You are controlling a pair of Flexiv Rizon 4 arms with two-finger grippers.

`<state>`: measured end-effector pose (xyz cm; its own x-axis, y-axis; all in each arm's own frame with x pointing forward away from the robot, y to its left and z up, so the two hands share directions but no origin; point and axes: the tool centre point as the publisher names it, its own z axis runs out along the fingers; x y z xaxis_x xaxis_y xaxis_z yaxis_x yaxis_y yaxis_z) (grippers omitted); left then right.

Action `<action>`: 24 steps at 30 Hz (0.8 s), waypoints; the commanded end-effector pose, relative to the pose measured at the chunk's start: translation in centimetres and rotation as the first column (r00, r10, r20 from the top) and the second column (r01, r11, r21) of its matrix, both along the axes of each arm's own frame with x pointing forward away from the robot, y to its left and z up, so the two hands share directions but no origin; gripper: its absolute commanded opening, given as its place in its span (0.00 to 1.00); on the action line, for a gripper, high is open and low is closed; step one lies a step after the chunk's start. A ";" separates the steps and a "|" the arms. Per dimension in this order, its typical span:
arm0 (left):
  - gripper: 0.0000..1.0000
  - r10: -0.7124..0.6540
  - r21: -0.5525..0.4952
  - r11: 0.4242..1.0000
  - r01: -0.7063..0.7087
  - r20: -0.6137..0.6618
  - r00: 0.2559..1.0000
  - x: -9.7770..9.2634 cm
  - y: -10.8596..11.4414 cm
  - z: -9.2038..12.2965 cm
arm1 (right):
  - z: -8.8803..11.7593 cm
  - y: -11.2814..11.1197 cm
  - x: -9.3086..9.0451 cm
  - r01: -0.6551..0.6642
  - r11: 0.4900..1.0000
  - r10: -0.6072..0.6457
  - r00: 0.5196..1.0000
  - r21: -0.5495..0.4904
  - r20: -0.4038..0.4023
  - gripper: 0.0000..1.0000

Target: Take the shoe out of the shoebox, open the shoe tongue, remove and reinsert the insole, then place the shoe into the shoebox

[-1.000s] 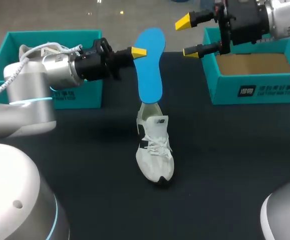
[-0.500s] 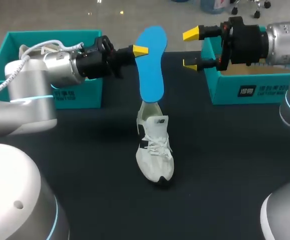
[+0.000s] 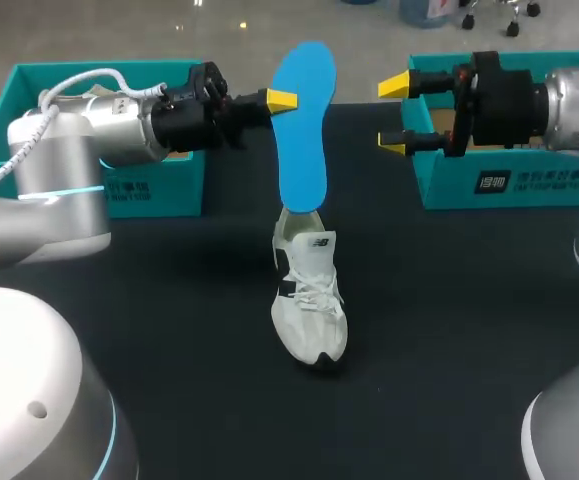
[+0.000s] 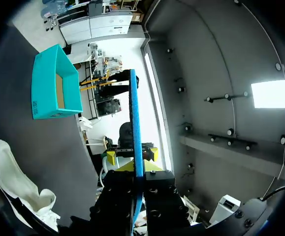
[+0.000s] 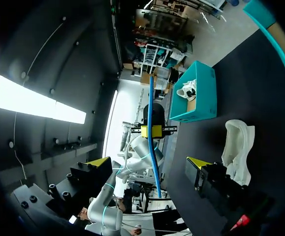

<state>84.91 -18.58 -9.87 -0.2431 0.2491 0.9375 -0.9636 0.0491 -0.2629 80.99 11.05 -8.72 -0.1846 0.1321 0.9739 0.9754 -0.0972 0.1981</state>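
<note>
Got left gripper [image 3: 274, 100] clamped on the blue insole [image 3: 302, 130] near its upper end, 2 yellow tips pinching its 2 faces. Holding insole upright, slightly tilted, lower end right at the heel opening of the white shoe [image 3: 309, 295]; can't tell if it sits inside. Seeing shoe upright on its sole mid-table [image 3: 449, 330], laced, toe toward the robot, outside both boxes. Got right gripper [image 3: 397, 112] with jaws wide apart, gripping nothing, by the left wall of the right teal shoebox [image 3: 499, 182], pointed at the insole but apart from it. Seeing 2nd teal shoebox [image 3: 154, 190] behind the left arm.
</note>
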 end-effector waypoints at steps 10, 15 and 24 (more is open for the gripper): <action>0.00 -0.013 0.062 0.998 -0.015 0.430 0.903 1.3 1.0 1.9 | -0.1 0.1 0.1 0.000 1.000 0.000 1.000 -0.001 0.000 1.00; 0.00 -0.013 0.062 0.998 -0.015 0.430 0.903 1.3 1.0 1.9 | -0.1 0.1 0.1 0.000 1.000 0.000 1.000 -0.001 0.000 1.00; 0.00 -0.013 0.140 0.974 -0.180 0.822 0.570 1.1 1.0 0.7 | -0.1 0.1 0.1 0.000 1.000 0.000 1.000 -0.001 0.000 1.00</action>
